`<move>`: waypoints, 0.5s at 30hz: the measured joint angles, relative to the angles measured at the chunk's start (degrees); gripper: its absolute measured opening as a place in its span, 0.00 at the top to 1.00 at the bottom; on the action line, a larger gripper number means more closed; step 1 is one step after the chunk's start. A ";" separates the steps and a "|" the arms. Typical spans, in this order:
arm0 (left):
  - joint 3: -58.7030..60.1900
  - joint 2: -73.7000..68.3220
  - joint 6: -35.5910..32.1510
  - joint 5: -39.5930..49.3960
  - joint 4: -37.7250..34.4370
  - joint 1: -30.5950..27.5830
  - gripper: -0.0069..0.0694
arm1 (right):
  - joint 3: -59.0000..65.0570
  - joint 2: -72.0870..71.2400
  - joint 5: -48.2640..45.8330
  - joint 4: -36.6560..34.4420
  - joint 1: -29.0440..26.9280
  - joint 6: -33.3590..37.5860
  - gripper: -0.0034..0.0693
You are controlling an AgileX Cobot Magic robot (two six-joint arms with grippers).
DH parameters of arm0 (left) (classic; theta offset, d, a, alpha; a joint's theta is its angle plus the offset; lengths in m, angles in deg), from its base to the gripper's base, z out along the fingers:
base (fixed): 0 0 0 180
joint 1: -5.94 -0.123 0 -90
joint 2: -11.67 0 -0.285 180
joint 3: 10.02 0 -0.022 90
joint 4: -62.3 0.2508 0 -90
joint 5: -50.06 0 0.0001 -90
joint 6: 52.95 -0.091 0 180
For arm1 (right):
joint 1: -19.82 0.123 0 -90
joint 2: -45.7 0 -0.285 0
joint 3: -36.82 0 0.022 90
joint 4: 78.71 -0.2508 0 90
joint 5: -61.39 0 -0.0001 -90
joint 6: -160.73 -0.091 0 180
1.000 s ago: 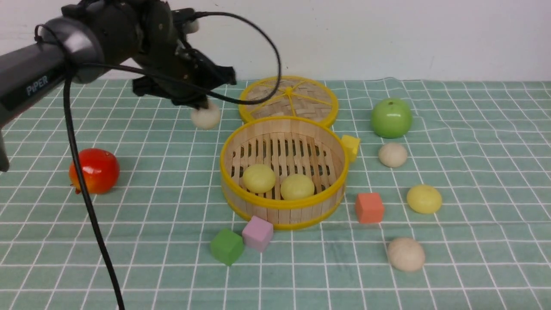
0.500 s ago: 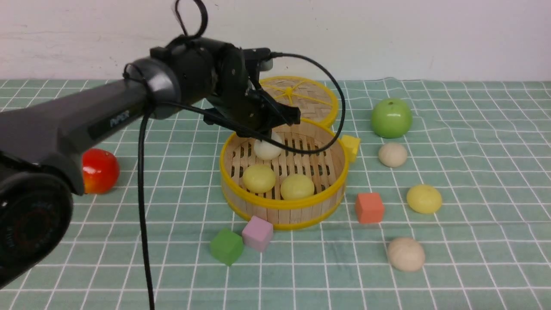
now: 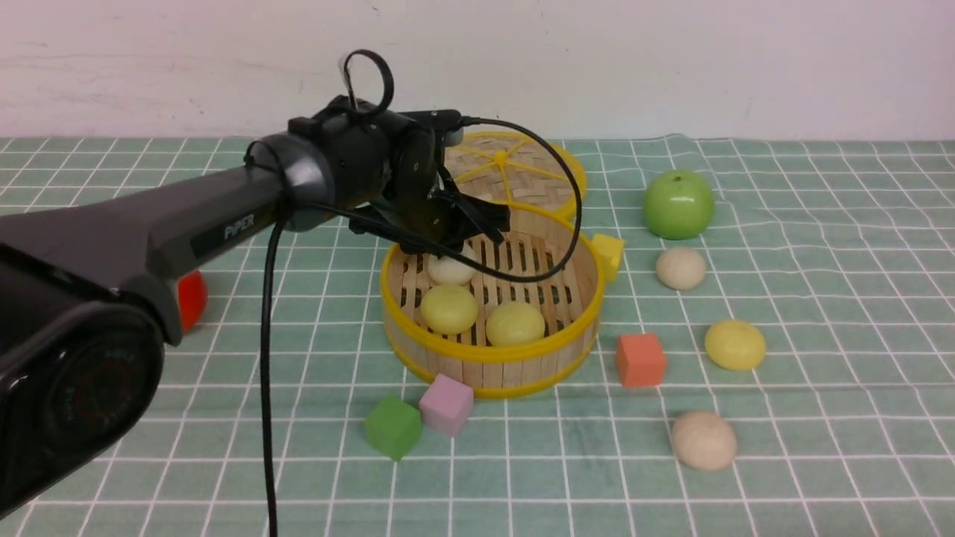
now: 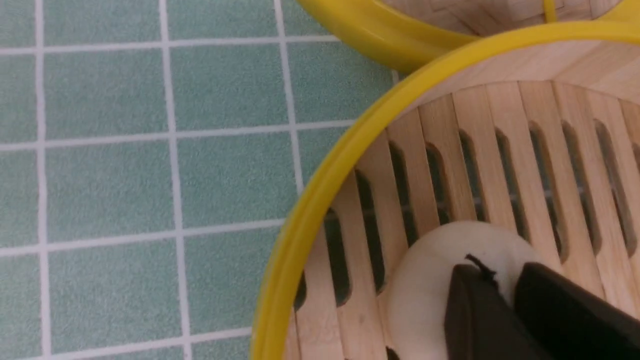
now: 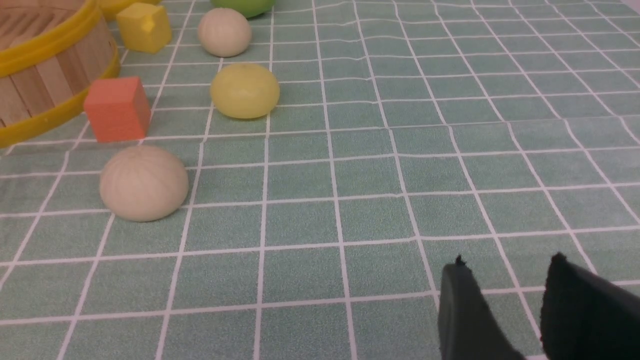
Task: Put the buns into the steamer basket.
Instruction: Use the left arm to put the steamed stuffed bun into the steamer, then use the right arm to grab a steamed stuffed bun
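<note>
The steamer basket (image 3: pixel 492 354) (image 4: pixel 320 185) holds two pale yellow buns (image 3: pixel 448 309) (image 3: pixel 515 323) and an off-white bun (image 3: pixel 451 268) (image 4: pixel 430 280) lying on its slatted floor. My left gripper (image 3: pixel 466 235) (image 4: pixel 500 270) hovers just above that off-white bun, jaws slightly apart and off it. Right of the basket lie a beige bun (image 3: pixel 680 268) (image 5: pixel 224 32), a yellow bun (image 3: pixel 735 344) (image 5: pixel 244 90) and another beige bun (image 3: pixel 703 440) (image 5: pixel 144 182). My right gripper (image 5: pixel 507 262) is open over bare cloth with nothing between its fingers; the front view does not show it.
The woven lid (image 3: pixel 507 171) lies behind the basket. A green apple (image 3: pixel 678 203) is at the back right, a red fruit (image 3: pixel 192 300) at the left behind my arm. Yellow (image 3: pixel 608 253), orange (image 3: pixel 640 359), pink (image 3: pixel 446 403) and green (image 3: pixel 393 426) cubes ring the basket.
My left arm carried the off-white bun from the left of the basket over its rim and down inside. The jaws parted, and the bun now rests on the slats.
</note>
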 joint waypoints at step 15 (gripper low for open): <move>0.00 16.53 -3.05 18.48 0.16 0.00 0.17 | 0.00 0.00 0.00 0.00 0.00 0.00 0.62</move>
